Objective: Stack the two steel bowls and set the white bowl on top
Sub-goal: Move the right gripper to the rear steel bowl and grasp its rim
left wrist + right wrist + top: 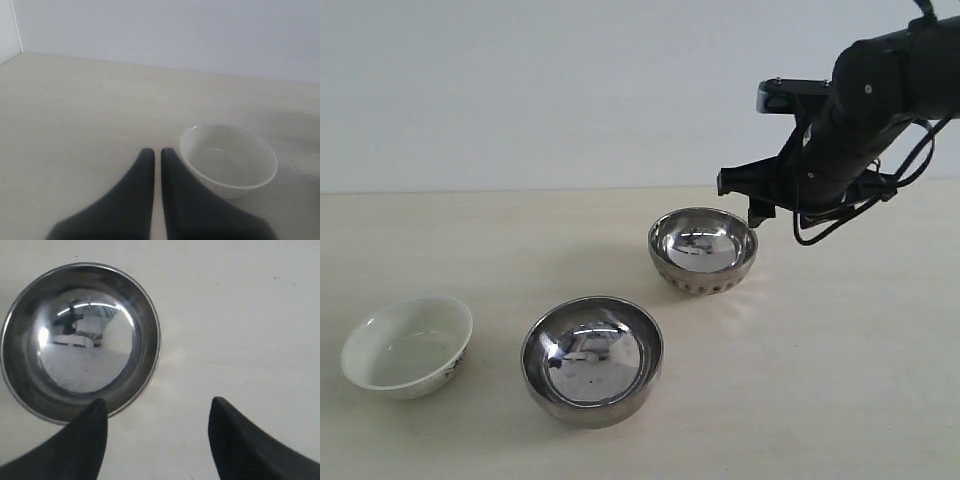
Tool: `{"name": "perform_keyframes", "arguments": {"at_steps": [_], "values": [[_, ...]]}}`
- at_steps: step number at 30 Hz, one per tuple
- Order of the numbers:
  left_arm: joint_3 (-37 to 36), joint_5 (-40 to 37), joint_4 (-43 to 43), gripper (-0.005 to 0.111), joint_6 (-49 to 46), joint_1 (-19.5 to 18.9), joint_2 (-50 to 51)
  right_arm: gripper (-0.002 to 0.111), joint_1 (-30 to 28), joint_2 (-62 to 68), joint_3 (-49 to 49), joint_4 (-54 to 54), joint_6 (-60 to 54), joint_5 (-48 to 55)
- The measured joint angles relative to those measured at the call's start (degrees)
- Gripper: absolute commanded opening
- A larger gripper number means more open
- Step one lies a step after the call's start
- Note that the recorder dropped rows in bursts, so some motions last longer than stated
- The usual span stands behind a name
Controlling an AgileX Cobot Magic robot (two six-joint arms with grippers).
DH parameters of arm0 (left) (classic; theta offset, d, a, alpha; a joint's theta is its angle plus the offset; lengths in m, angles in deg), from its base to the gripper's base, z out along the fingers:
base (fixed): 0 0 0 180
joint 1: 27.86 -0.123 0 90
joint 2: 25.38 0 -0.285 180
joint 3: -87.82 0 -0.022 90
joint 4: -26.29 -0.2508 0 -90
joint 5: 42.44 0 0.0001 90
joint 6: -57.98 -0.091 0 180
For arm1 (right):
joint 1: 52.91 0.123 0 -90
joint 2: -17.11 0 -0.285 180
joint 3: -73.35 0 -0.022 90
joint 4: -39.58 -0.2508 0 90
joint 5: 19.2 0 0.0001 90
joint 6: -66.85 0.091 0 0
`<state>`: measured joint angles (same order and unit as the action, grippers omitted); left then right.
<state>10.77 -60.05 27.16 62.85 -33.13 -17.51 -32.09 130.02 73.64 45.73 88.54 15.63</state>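
The wider plain steel bowl (592, 358) sits at the front middle of the table. The smaller, deeper steel bowl (703, 249) with a patterned lower band stands behind it to the right and shows in the right wrist view (80, 340). My right gripper (740, 195) hovers open just above that bowl's right rim; one finger overlaps the rim in the right wrist view (159, 407). The white bowl (408, 345) rests at the front left, also in the left wrist view (228, 159). My left gripper (153, 152) is shut, empty, raised above the table, back from the white bowl.
The pale tabletop (820, 380) runs back to a white wall (520, 90). A bundle of black cables (910, 165) hangs from the right arm.
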Motion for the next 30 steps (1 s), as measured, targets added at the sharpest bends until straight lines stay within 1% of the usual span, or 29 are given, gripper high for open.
{"name": "perform_keyframes", "arguments": {"at_steps": [3, 8, 19, 20, 22, 25, 26, 30], "values": [[0.0, 0.0, 0.0, 0.004, 0.0, 0.0, 0.0, 0.053, 0.0, 5.8, 5.4, -0.1, -0.2, 1.3], [0.0, 0.0, 0.0, 0.004, 0.0, 0.0, 0.0, 0.053, 0.0, 11.3, 9.8, -0.2, -0.3, 1.7], [0.0, 0.0, 0.0, 0.004, 0.0, 0.0, 0.0, 0.052, 0.0, 17.5, 11.5, -0.4, -0.6, -2.4], [0.0, 0.0, 0.0, 0.004, 0.0, 0.0, 0.0, 0.048, 0.0, 17.8, 11.5, -0.4, -0.6, -2.7], [0.0, 0.0, 0.0, 0.004, 0.0, 0.0, 0.0, 0.035, 0.0, 18.3, 11.5, -0.4, -0.3, -3.1], [0.0, 0.0, 0.0, 0.004, 0.0, 0.0, 0.0, 0.005, 0.0, 18.5, 11.5, -0.4, -0.1, -3.2], [0.0, 0.0, 0.0, 0.004, 0.0, 0.0, 0.0, 0.000, 0.0, 18.5, 11.5, -0.4, 0.0, -3.2], [0.0, 0.0, 0.0, 0.004, 0.0, 0.0, 0.0, 0.000, -0.1, 18.5, 11.5, -0.4, 0.1, -3.2]]}}
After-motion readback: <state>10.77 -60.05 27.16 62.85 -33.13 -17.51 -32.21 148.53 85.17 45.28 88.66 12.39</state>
